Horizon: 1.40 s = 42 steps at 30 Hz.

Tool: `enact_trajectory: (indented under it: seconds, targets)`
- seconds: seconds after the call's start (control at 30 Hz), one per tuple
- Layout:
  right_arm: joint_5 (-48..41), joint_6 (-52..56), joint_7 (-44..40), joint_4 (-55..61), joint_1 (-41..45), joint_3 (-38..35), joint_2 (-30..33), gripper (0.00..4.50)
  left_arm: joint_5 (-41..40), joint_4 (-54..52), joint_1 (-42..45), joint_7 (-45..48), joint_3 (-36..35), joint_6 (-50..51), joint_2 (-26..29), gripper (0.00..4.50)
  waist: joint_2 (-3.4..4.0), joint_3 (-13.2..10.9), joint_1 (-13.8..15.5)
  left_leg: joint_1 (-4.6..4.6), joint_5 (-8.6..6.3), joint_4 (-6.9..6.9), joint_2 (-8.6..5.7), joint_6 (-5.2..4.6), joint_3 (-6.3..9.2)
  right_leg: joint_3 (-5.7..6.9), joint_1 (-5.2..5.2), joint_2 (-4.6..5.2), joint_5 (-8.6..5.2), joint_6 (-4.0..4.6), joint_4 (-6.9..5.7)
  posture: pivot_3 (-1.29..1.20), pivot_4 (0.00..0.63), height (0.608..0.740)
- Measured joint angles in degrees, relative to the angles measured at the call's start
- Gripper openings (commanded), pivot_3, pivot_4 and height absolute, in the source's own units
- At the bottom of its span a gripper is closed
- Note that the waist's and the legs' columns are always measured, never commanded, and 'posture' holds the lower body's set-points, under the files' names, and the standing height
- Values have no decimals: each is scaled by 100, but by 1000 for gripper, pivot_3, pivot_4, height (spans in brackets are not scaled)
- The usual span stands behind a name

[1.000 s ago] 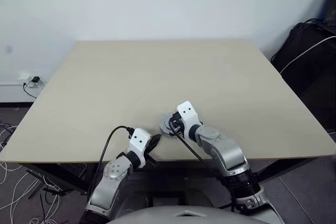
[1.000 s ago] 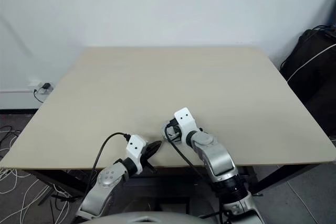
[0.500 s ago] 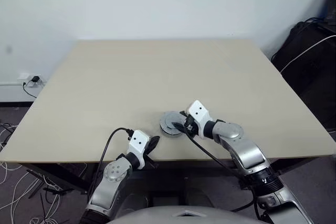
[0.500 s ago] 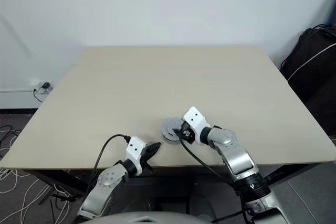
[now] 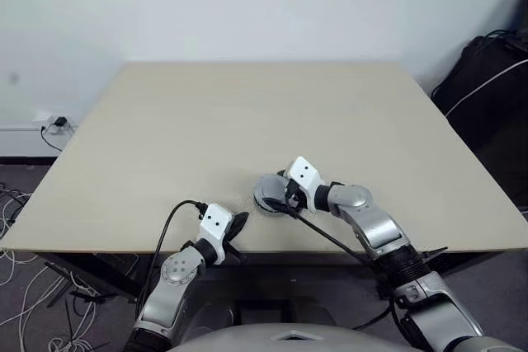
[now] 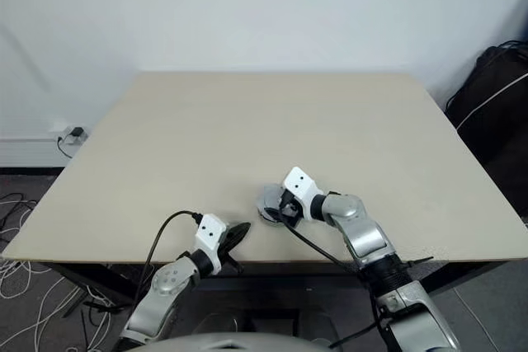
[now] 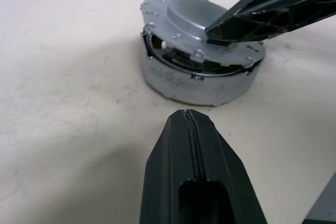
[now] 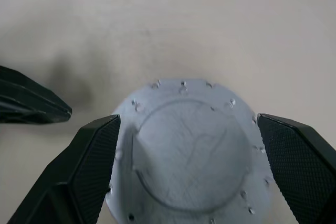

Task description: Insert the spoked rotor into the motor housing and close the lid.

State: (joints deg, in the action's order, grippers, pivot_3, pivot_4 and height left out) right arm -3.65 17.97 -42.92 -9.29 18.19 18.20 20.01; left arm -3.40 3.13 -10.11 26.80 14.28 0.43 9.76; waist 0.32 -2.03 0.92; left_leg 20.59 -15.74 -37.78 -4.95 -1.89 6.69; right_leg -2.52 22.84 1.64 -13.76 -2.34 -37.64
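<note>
Beige table [image 5: 247, 113], lidded motor housing [image 7: 199, 74] near edge

No legible text, label, brand, number or sign on anything here.

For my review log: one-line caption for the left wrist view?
Lid sits tilted on the motor housing; shut left gripper nearby.

arms: silver-grey | wrists: white blocks | fingers: black | cables: black
</note>
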Motion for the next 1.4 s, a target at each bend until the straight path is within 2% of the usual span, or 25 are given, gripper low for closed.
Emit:
enact_trajectory:
  seconds: [0.43,0.53,0.6,1.4]
  targets:
    - [8,-18,-213,-484,101,-12,-107,4439,0,33,-65,-16,-25,-69,4,0,2,2,7,0,0,-1,-1,0,0,-1,0,0,1,2,-2,0,0,740]
    - [8,-7,-198,-563,101,-34,-104,3804,1,32,-69,-23,-26,-71,6,0,3,2,7,0,0,-2,-1,0,-1,-1,0,0,1,2,-3,0,0,740]
    - [3,-5,-190,-571,100,-79,-95,3218,1,32,-69,-23,-26,-71,10,0,4,3,7,0,0,-1,-1,0,-1,-1,0,0,1,2,-3,0,0,740]
    - [157,304,103,-480,107,-14,-128,3206,1,26,-87,63,-16,-48,24,0,22,21,15,-14,0,-6,-2,0,0,-1,-1,1,1,0,-4,0,0,740]
